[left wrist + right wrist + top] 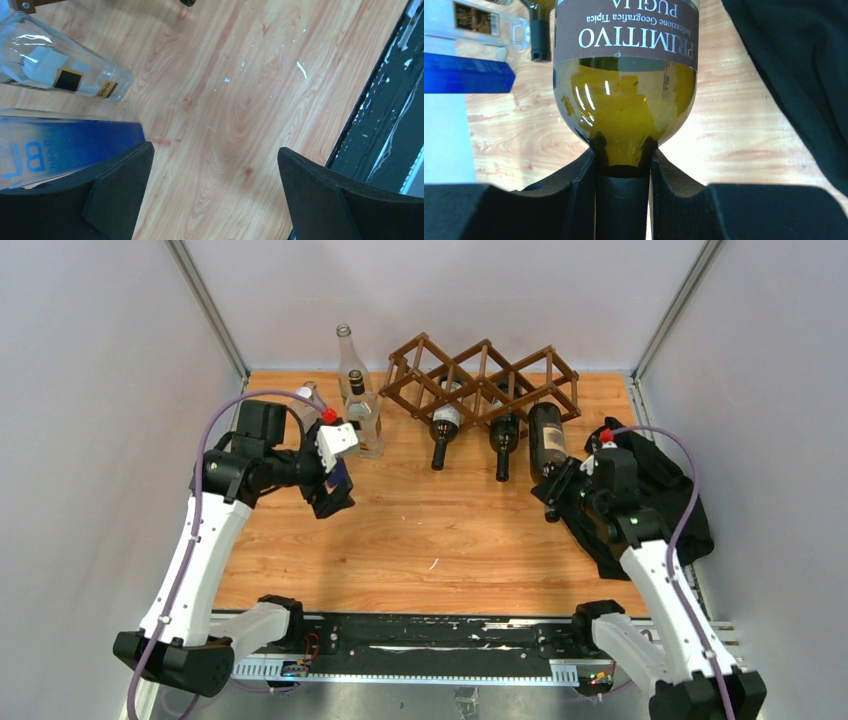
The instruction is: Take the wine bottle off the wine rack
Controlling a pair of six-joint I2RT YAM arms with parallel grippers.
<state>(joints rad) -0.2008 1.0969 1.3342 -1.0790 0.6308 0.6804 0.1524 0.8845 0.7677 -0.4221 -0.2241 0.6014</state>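
Observation:
The dark brown wine rack [480, 375] stands at the back of the table. A green wine bottle [546, 440] with a brown label is in the air in front of its right end, neck pointing toward me. My right gripper [557, 495] is shut on that neck. In the right wrist view both fingers [679, 200] press the dark capsule just below the bottle's shoulder [624, 100]. My left gripper [335, 490] hovers open over bare wood at the left, with nothing between its fingers [120, 180].
Two more dark bottles [444, 425] [503, 435] lie in the rack with their necks out. Clear glass bottles [362, 415] stand left of the rack, next to my left gripper; one has a blue label [70, 145]. A black cloth [670, 500] lies under my right arm.

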